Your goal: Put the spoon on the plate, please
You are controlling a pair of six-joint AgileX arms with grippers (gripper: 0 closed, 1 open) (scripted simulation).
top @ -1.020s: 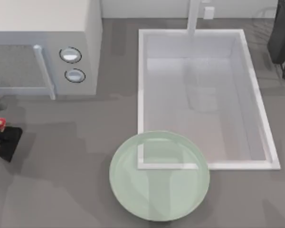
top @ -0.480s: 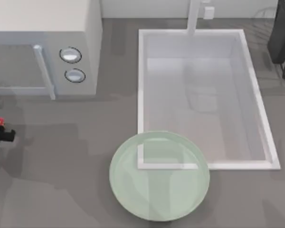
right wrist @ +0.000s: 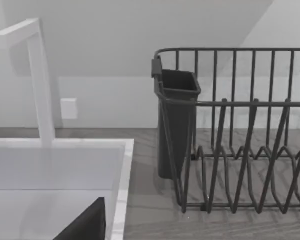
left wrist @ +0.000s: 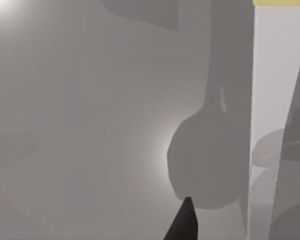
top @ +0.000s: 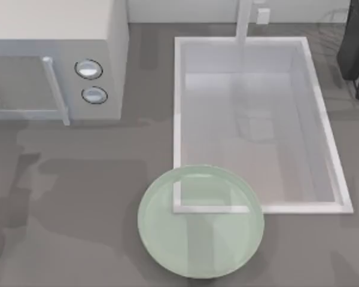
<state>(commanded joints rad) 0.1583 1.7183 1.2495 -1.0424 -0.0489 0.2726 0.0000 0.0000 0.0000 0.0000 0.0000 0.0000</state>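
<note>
cannot tell whether left pincer [left wrist: 184, 221], out at the desk's left edge, is spread or pinching the spoon. could drop a slim spoon short on the long carry rightward. well to its right, the plate [top: 200, 221]: round, flat, pale green, see-through, overlapping the sink [top: 323, 149] corner. right pincer [right wrist: 85, 225] parked beside the rack [right wrist: 240, 150].

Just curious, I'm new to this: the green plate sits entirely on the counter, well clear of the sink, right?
Not quite. In the top view the plate lies on the counter but overlaps the sink's near left corner; its rim shows through the translucent green.
</note>
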